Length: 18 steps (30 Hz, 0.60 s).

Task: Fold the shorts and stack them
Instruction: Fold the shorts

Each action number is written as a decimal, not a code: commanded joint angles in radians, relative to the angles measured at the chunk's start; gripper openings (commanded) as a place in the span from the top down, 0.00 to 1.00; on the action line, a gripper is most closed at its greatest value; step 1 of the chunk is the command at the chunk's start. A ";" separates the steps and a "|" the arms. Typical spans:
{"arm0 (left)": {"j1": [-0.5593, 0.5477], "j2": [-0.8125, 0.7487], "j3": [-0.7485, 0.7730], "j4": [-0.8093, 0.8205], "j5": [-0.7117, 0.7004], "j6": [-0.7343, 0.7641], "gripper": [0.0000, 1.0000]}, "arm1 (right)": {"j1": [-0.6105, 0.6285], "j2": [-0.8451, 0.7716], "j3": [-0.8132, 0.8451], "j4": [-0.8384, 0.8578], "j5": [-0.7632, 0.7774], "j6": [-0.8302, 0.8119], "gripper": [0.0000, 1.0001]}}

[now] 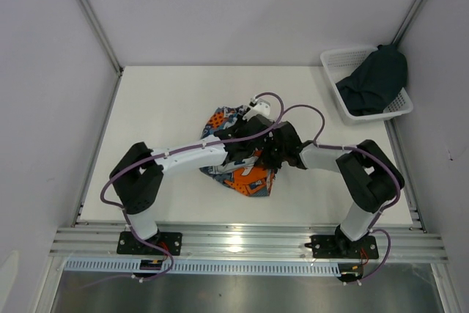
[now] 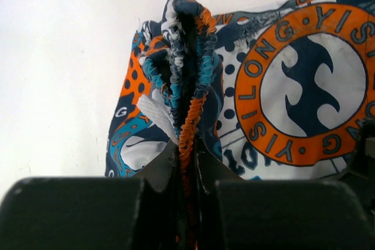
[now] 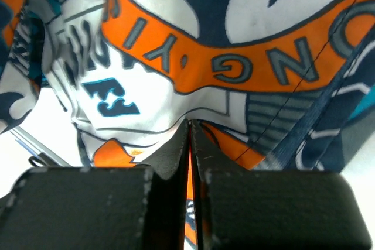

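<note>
At the middle of the table, the printed shorts (image 1: 242,174) are lying in a bunched heap, and I am working them with both arms at once. The left gripper (image 2: 186,159) is pinching the gathered elastic waistband (image 2: 187,57), its fingers nearly together with the ruffled edge standing up between them. The right gripper (image 3: 189,144) is clamping a thin fold of the same printed cloth, just beside the orange lettered ring, with the fingers almost touching. I am reading this as the first fold in progress: the garment is gripped at two points but not yet laid flat or doubled over. Next, I think, both arms need to lift and draw apart together to tension the cloth before laying it down, taking care that the elastic does not slip out. The dark shorts (image 1: 377,78) are waiting, draped over the white mesh basket (image 1: 333,60) at the far right corner, well apart from the work. The table (image 1: 161,108) is showing a plain white top, white walls (image 1: 256,5) are closing it in on three sides, and a metal rail (image 1: 242,243) is carrying the arm bases along the near edge.
</note>
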 commanded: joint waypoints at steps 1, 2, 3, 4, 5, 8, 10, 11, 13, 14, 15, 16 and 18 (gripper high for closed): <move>-0.004 -0.041 0.010 0.067 -0.009 0.039 0.92 | -0.015 -0.096 0.020 -0.067 0.007 0.000 0.96; -0.006 -0.042 0.012 0.070 -0.011 0.044 0.92 | -0.018 -0.129 0.018 -0.074 0.007 0.000 0.95; -0.006 -0.048 0.010 0.071 -0.014 0.048 0.92 | -0.023 -0.146 0.020 -0.083 0.008 -0.010 0.94; -0.004 -0.051 0.005 0.081 -0.014 0.059 0.92 | -0.025 -0.160 0.024 -0.114 0.023 -0.020 0.94; -0.003 -0.058 0.004 0.084 -0.014 0.064 0.92 | -0.028 -0.174 0.029 -0.129 0.034 -0.027 0.94; -0.003 -0.077 -0.008 0.094 -0.015 0.081 0.92 | -0.057 -0.206 0.033 -0.161 0.031 -0.052 0.96; -0.003 -0.103 -0.028 0.107 -0.015 0.096 0.92 | -0.087 -0.203 0.038 -0.177 0.030 -0.073 0.97; -0.003 -0.113 -0.033 0.119 -0.015 0.104 0.92 | -0.095 -0.200 0.038 -0.178 0.031 -0.080 0.98; -0.003 -0.139 -0.048 0.125 -0.017 0.117 0.91 | -0.120 -0.171 0.044 -0.177 0.025 -0.098 0.99; -0.003 -0.148 -0.051 0.128 -0.020 0.122 0.91 | -0.124 -0.156 0.058 -0.175 0.024 -0.106 1.00; -0.003 -0.153 -0.053 0.128 -0.022 0.131 0.91 | -0.127 -0.119 0.067 -0.175 0.022 -0.110 1.00; -0.004 -0.163 -0.057 0.131 -0.026 0.137 0.91 | -0.130 -0.097 0.078 -0.177 0.023 -0.118 1.00; -0.008 -0.170 -0.061 0.137 -0.034 0.153 0.91 | -0.137 -0.061 0.107 -0.172 0.022 -0.132 1.00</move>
